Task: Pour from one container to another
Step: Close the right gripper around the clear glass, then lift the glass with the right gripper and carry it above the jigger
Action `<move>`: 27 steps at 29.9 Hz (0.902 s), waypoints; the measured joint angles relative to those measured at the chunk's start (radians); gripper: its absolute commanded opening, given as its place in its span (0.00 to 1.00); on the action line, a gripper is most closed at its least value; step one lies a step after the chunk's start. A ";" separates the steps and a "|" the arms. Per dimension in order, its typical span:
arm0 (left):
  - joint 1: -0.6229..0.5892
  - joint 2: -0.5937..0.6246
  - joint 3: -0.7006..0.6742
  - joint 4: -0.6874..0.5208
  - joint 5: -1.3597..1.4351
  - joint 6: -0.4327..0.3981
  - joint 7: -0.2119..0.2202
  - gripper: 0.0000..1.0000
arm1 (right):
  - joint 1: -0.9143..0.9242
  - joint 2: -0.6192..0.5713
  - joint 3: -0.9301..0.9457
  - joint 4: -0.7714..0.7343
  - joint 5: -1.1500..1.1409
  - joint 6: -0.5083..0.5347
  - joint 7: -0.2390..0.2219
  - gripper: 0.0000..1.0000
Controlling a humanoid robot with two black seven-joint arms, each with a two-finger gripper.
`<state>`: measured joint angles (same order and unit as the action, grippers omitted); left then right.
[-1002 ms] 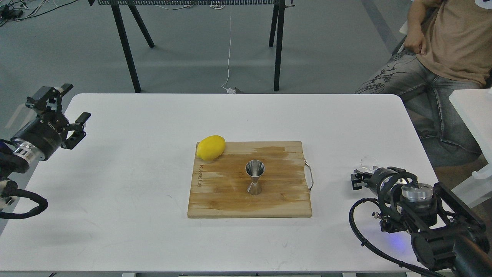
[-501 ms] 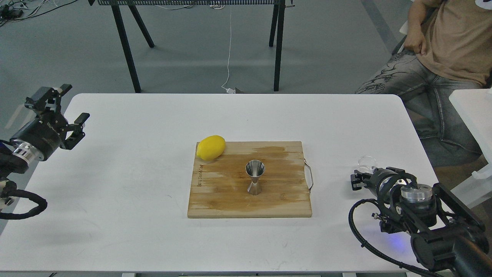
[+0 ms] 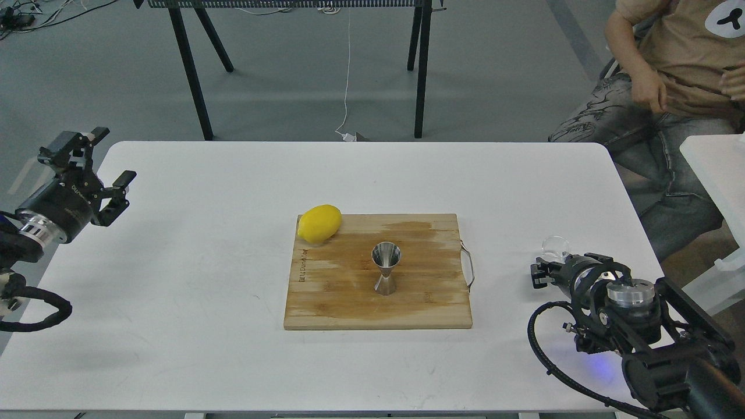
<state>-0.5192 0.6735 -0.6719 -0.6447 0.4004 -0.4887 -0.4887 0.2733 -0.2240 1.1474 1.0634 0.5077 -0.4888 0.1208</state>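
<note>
Left gripper (image 3: 110, 169), fingers spread apart, hangs by the white table's (image 3: 192, 291) left edge. Smooth yellow lemon (image 3: 319, 223) overlaps the bamboo board's (image 3: 343, 302) corner; the hourglass steel jigger (image 3: 386, 268) stands upright at mid-board. Clear round glass (image 3: 556, 246) sits beside the right gripper (image 3: 544, 272), grip indiscernible.

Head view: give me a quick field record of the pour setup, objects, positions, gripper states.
jigger: upright, mid cutting board
glass cup: on table, right side, by right gripper
right gripper: beside cup, finger state unclear
left gripper: open, empty, over the table's far left edge
lemon: board's back-left corner
board surface: wet-looking patches
</note>
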 measured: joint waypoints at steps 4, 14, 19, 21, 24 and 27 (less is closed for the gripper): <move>0.000 0.000 0.000 0.000 0.000 0.000 0.000 0.95 | -0.002 0.000 0.000 0.005 0.000 0.000 0.000 0.41; 0.001 -0.002 0.000 0.000 0.000 0.000 0.000 0.95 | -0.002 0.000 0.006 0.019 0.000 0.000 0.007 0.41; 0.001 -0.002 0.000 0.000 0.000 0.000 0.000 0.95 | -0.002 -0.003 0.010 0.031 -0.001 0.000 0.010 0.41; 0.001 -0.002 0.000 0.000 0.000 0.000 0.000 0.95 | -0.002 -0.005 0.012 0.039 -0.001 0.000 0.011 0.41; 0.001 -0.002 0.000 0.000 0.000 0.000 0.000 0.95 | 0.002 -0.012 0.014 0.069 -0.004 0.000 0.013 0.41; 0.000 -0.002 0.000 0.000 0.000 0.000 0.000 0.95 | 0.011 -0.021 0.014 0.111 -0.037 0.000 0.014 0.41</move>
<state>-0.5187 0.6719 -0.6718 -0.6442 0.4004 -0.4887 -0.4887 0.2842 -0.2455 1.1617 1.1745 0.4708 -0.4888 0.1349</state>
